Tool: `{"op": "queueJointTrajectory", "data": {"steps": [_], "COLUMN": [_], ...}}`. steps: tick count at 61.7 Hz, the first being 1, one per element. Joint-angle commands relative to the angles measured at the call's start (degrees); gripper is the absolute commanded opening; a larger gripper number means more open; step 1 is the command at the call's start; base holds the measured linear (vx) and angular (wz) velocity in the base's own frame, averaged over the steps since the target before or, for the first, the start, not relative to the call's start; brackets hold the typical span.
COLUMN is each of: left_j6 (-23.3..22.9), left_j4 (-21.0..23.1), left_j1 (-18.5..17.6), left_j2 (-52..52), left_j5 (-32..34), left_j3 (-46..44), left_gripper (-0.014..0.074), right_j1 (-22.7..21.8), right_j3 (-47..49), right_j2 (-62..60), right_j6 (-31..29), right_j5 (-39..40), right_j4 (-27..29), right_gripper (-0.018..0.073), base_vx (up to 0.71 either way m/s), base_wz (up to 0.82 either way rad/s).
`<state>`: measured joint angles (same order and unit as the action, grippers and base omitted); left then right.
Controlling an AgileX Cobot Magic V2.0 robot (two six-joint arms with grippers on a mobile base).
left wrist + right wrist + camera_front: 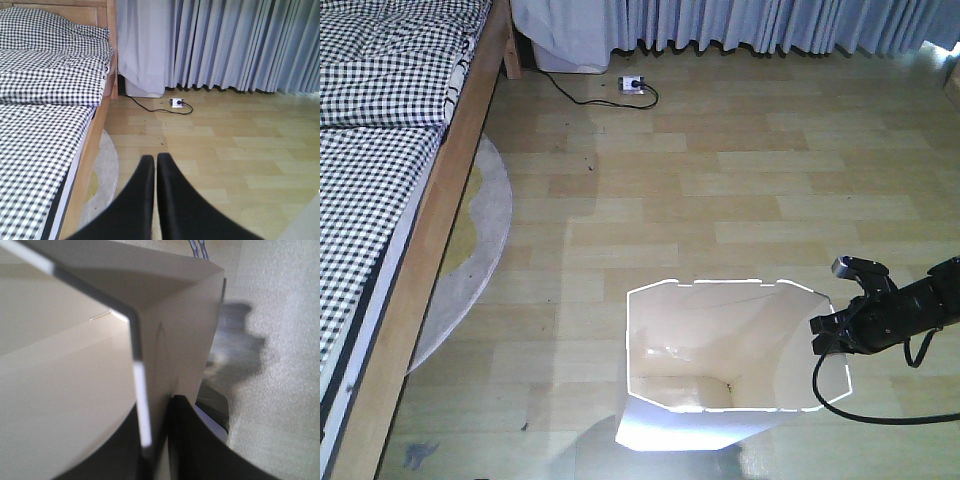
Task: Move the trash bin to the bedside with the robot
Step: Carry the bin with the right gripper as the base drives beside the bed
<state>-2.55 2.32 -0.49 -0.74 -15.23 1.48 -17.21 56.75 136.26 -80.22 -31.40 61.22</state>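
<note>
The white trash bin [700,330] stands on the wooden floor in the lower middle of the front view, cream inside, with a notched angular rim. My right gripper [828,335] on its slim black arm is shut on the bin's right rim. In the right wrist view the bin's wall [65,390] sits between the fingers of the right gripper [156,407], one inside and one outside. The bed [440,200] with checked bedding [370,150] runs along the left, well apart from the bin. My left gripper [151,157] hangs shut and empty over the floor beside the bed [45,100].
A round grey rug [485,210] with a yellow patch lies partly under the bed. A white power strip [633,85] with a black cable lies near the grey curtains [770,25] at the back. A black cable loops below my right arm.
</note>
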Motion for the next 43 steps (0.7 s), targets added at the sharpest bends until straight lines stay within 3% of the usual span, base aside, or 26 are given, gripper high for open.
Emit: {"op": "queueJointTrajectory", "data": {"steps": [1, 43], "left_j6": [-0.3, -0.3], "left_j4": [0.3, 0.3], "left_j1": [-0.4, -0.4], "left_j2": [-0.8, -0.8], "left_j5": [4.0, 4.0], "left_j3": [1.1, 1.1], "left_gripper": [-0.0006, -0.0006], "right_j1": [-0.1, -0.1], "right_j3": [0.5, 0.5], "right_j2": [-4.1, -4.1], "right_j6": [0.1, 0.1], "right_j5": [-11.0, -11.0], "right_j4": [3.1, 3.1], "right_gripper": [-0.0005, -0.0005], "base_vx": [0.24, 0.25], "base_wz": [0.01, 0.03]}}
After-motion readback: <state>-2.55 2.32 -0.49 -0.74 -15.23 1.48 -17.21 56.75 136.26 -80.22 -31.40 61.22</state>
